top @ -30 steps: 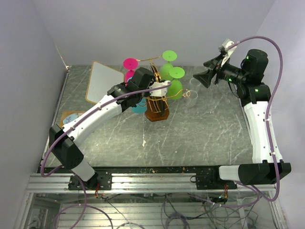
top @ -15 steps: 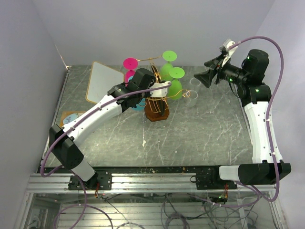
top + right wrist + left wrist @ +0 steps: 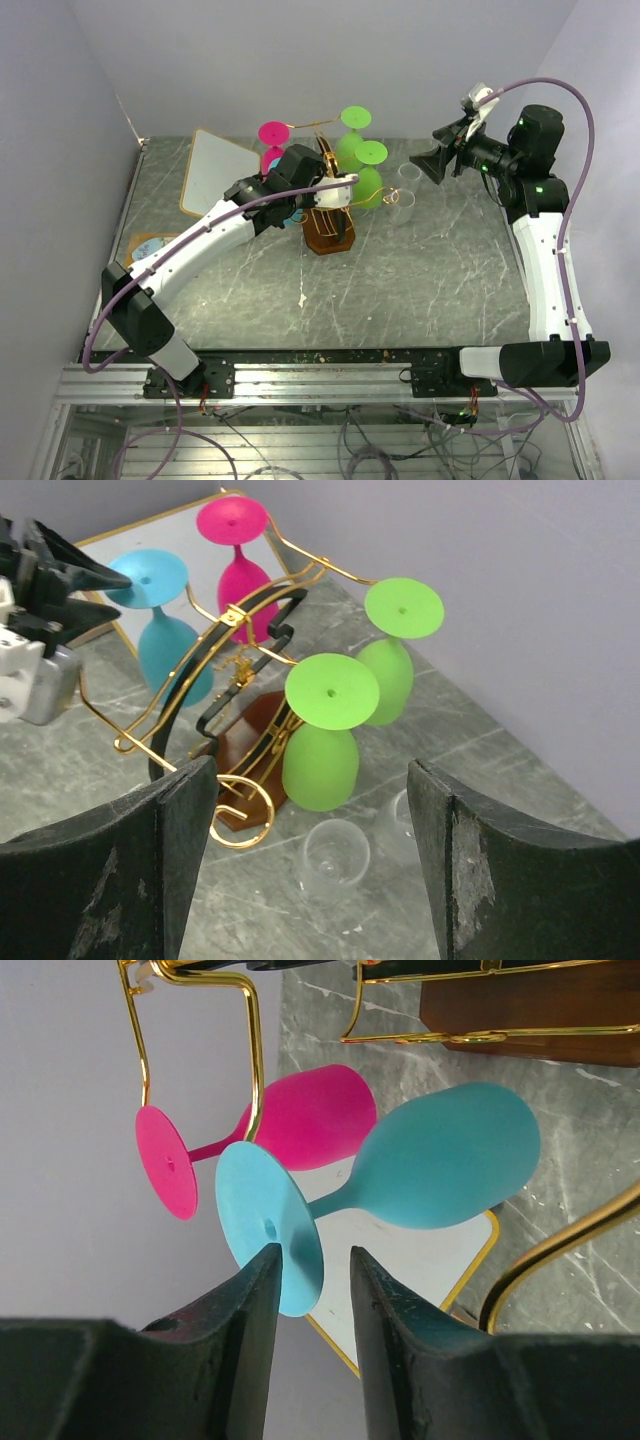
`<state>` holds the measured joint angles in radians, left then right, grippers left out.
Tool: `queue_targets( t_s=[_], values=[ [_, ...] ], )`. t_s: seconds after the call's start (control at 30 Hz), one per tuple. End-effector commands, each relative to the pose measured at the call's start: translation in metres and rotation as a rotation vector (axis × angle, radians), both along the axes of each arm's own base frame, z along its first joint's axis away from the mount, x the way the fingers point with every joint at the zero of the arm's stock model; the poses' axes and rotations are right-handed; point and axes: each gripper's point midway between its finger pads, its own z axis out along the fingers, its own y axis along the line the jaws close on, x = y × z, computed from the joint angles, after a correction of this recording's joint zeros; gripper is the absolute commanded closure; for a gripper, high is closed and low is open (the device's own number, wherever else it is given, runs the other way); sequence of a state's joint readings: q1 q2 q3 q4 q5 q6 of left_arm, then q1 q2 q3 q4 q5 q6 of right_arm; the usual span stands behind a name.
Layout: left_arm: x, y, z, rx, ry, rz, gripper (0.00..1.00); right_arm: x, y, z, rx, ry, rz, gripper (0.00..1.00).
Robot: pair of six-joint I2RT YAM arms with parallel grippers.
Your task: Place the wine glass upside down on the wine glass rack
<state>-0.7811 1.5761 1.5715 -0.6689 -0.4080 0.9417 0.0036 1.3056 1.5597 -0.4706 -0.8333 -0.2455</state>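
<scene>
Pale lilac walls [image 3: 300, 60] close in a grey marbled table [image 3: 420, 270]. At its left back corner lies a white board with a gold edge [image 3: 215, 170]. The left gripper [image 3: 312, 1252] reaches towards the rack's left side, its jaws partly apart and gripping nothing; the round foot of the blue wine glass [image 3: 450, 1155] sits right at the fingertips, and whether one still touches it I cannot tell. That glass hangs upside down on the wine glass rack [image 3: 328, 225], foot uppermost, just beside a pink wine glass [image 3: 300, 1120] hung the same way. Two green wine glasses [image 3: 320, 755] hang on the rack's right side. Two clear glasses [image 3: 333, 855] stand on the table just right of the dark wooden base. The right gripper [image 3: 310, 768] hovers in the air further right, jaws spread wide and empty
</scene>
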Motion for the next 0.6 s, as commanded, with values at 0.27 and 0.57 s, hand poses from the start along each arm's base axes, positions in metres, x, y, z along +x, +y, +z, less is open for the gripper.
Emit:
queue_targets(
  t_s=[0.27, 0.57],
  values=[
    [-0.027, -0.002, 0.014, -0.072, 0.056, -0.073, 0.49, 0.014, -0.031, -0.012, -0.122, -0.032, -0.148, 0.21],
    [-0.043, 0.008, 0.019, -0.076, 0.086, -0.094, 0.40, 0.015, -0.046, -0.026, -0.210, -0.028, -0.204, 0.18]
  ],
)
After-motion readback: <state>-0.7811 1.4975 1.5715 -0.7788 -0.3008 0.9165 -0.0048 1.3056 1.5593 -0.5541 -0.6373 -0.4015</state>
